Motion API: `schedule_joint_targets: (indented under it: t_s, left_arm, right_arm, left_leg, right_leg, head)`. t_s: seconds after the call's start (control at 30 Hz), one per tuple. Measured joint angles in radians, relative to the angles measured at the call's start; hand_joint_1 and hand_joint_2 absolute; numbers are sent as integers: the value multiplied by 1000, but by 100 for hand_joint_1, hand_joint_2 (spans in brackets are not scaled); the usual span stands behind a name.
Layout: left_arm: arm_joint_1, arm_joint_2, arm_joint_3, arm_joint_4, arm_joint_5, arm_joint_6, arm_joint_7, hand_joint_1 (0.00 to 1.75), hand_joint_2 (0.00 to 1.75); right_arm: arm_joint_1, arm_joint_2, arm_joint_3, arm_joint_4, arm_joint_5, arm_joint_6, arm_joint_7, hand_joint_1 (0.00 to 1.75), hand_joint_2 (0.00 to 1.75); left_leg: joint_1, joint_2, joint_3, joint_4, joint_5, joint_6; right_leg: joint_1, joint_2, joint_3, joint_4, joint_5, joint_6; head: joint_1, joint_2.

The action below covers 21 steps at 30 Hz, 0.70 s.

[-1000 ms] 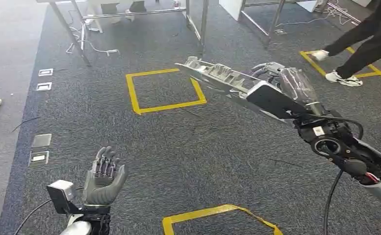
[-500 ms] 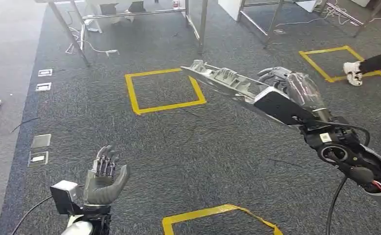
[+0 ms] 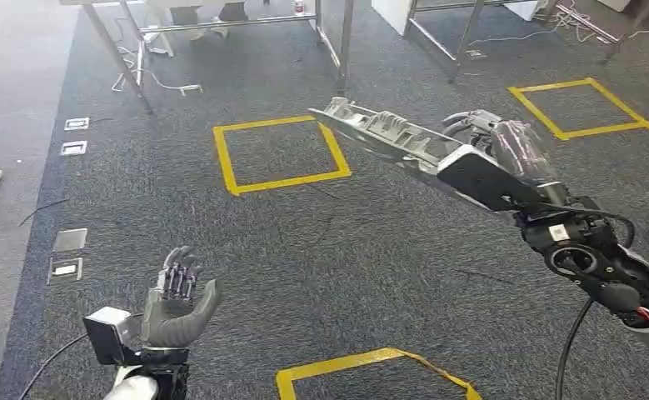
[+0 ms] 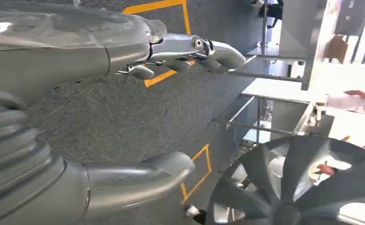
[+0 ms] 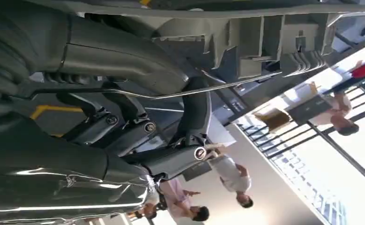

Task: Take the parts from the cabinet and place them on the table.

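Note:
A long silver-grey ribbed part [image 3: 387, 133] is held out over the carpet by my right hand [image 3: 504, 146], whose fingers wrap around it. In the right wrist view the same part [image 5: 246, 37] lies across the thumb and dark fingers [image 5: 138, 126]. My left hand [image 3: 177, 298] is raised low on the left, fingers apart and holding nothing. The left wrist view shows its thumb [image 4: 138, 180] and fingers [image 4: 194, 51] spread with carpet between them.
Grey carpet with yellow tape squares [image 3: 279, 154] lies ahead. Metal table legs [image 3: 341, 37] stand at the far edge. A wheel cover [image 4: 302, 183] appears in the left wrist view. Several people [image 5: 232, 176] stand in the background of the right wrist view.
A person walking at the upper right has left the head view. My right hand and the part have shifted slightly right. The left hand has barely moved.

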Motion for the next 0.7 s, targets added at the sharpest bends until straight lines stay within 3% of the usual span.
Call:
schedule_joint_targets:
  t_s: [0.37, 0.6, 0.7]
  left_arm:
    - [4, 0, 0, -8, -5, -4, 10, 0, 175]
    - [3, 2, 0, -8, -9, -18, 10, 0, 175]
    - [3, 2, 0, -8, -9, -26, 10, 0, 175]
  right_arm:
    - [-24, -3, -8, -30, 15, 13, 27, 175, 175]
    - [-56, -11, -24, -67, 19, 30, 54, 175, 175]
    - [-67, -19, -32, -87, 20, 36, 67, 175, 175]
  left_leg:
    - [0, 0, 0, 0, 0, 0]
    - [-6, 0, -2, 9, -6, 8]
    - [-9, -1, -4, 11, -9, 14]
  right_leg:
    - [0, 0, 0, 0, 0, 0]
    - [-2, 0, 2, -1, -1, 4]
    - [-4, -4, 4, -2, -1, 11]
  head:
    - [0, 0]
    - [-3, 0]
    - [-3, 0]
